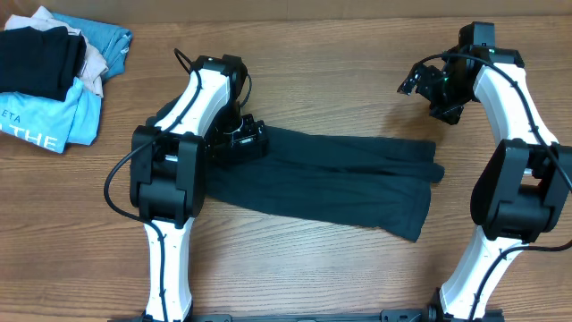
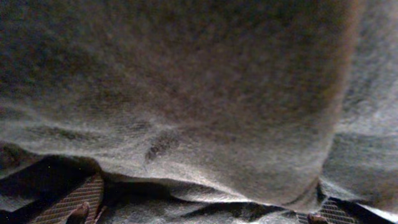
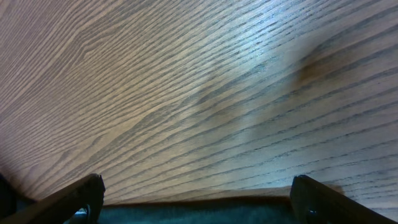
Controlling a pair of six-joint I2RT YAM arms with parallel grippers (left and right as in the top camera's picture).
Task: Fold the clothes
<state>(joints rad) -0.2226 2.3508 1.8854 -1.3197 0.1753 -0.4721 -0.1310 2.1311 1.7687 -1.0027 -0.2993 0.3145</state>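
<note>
Left tool, spread, sits on the clothes mid-frame; right tool, spread, hovers upper right. Clothes form 1 long band; crosswise folds seemingly remain.

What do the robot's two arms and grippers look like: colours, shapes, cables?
The left arm and the right arm both have smooth white link shells joined by bulky black joint housings. Thin black cables loop beside the joints. The left gripper and the right gripper are black. The right one's fingers look flat and dark; the left one's pads are cross-hatched.
</note>
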